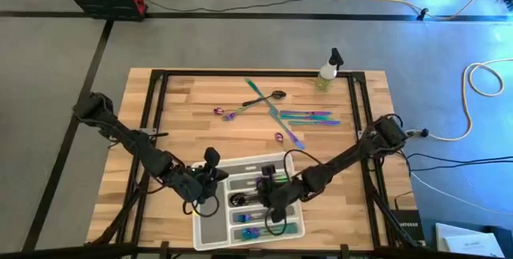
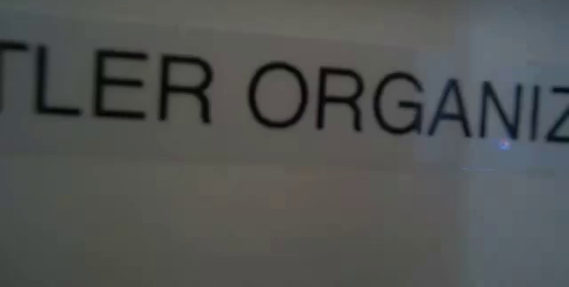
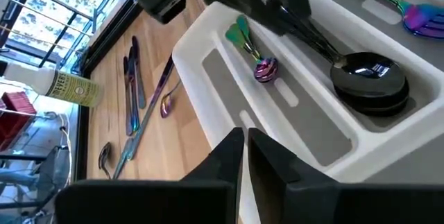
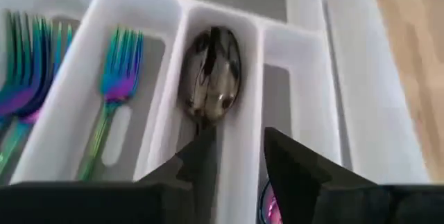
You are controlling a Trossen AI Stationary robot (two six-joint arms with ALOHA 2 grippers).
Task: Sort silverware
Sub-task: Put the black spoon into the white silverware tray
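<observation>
Sorting is being carried on over the translucent white plastic compartment tray at the near table edge. On the left, the left gripper is being held beside the tray's outer wall, its fingers nearly together and holding nothing. In the middle, the right gripper is being kept low over the tray, fingers parted, a small iridescent spoon lying just released or barely held; which one cannot be told. Dark spoons and iridescent forks are lying in their compartments. Beyond the tray, loose iridescent silverware is waiting on the wooden table, so reaching out is called for next.
</observation>
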